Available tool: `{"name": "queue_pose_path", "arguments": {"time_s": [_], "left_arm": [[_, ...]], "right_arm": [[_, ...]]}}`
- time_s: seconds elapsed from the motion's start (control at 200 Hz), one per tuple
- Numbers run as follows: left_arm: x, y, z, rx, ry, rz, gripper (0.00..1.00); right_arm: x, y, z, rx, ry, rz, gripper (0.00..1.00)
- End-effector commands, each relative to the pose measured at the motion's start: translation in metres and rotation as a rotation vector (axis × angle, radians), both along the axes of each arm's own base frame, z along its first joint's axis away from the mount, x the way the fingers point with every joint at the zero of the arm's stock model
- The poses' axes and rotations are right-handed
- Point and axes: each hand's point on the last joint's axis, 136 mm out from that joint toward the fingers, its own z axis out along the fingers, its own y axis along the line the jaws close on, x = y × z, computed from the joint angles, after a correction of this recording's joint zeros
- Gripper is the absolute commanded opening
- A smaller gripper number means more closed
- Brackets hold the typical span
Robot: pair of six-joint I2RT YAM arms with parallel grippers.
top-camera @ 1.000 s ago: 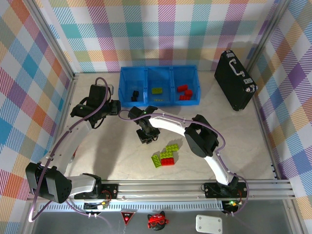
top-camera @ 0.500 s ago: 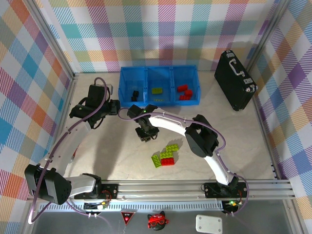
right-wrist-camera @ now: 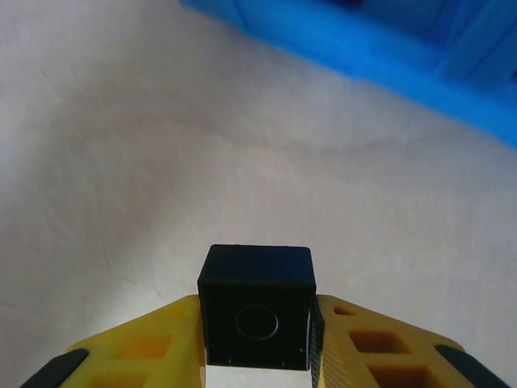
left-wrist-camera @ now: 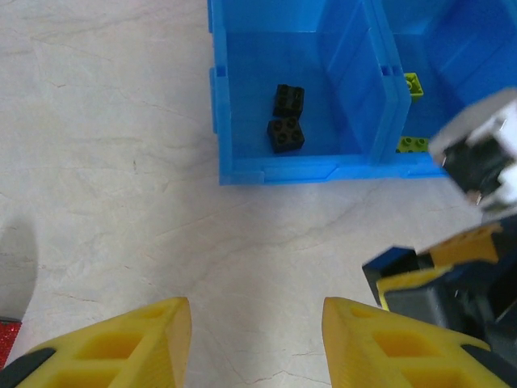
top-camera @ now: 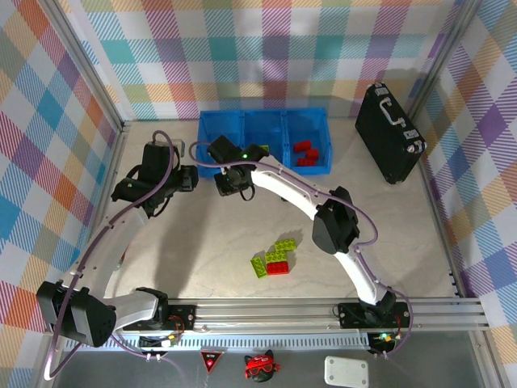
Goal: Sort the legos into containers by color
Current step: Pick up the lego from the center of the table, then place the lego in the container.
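The right gripper (right-wrist-camera: 257, 314) had a black brick (right-wrist-camera: 255, 279) pinched between its yellow fingers (right-wrist-camera: 141, 347), the jaws narrowed to just the brick's width. Ahead of it and up to its right ran the blue containers (left-wrist-camera: 275, 171), blurred in the wrist view. Only bare table (top-camera: 194, 242) lay between, with nothing in the way.

In the compartment nearest that gripper sat two black bricks (left-wrist-camera: 287, 121), touching each other. One bay further right lay the lime pieces (left-wrist-camera: 412, 83), and the red bricks (top-camera: 307, 152) were in the far bay. Well behind the gripper, towards the arm bases, a loose cluster of lime and red bricks (top-camera: 275, 259) waited on the table. A black case (top-camera: 390, 133) stood far off to its right.

The right arm stretched forward from its base and swept across to the left, with its elbow bent. Its wrist hung at the containers' front-left corner. The left arm arced up the left side. The left gripper (left-wrist-camera: 257, 331) was partly open with nothing in it, pointing at the containers, and the right arm's wrist sat just off its right finger.
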Motion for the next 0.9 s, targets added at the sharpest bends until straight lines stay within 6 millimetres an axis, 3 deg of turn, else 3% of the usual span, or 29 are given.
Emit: {"name": "queue_pose_path", "arguments": {"time_s": [0.0, 0.45, 0.67, 0.895], "left_arm": [[-0.002, 0.004, 0.005, -0.009, -0.022, 0.021, 0.47], [-0.001, 0.004, 0.001, -0.007, -0.019, 0.020, 0.47], [0.000, 0.001, -0.001, -0.016, -0.011, 0.010, 0.47], [0.000, -0.001, -0.003, -0.023, -0.007, 0.004, 0.47]], "right_arm": [[0.024, 0.006, 0.002, 0.013, -0.058, 0.011, 0.34], [0.110, 0.046, 0.005, 0.217, -0.269, -0.024, 0.35], [0.136, 0.056, 0.001, 0.301, -0.307, -0.071, 0.35], [0.151, 0.062, -0.018, 0.346, -0.306, -0.086, 0.37]]}}
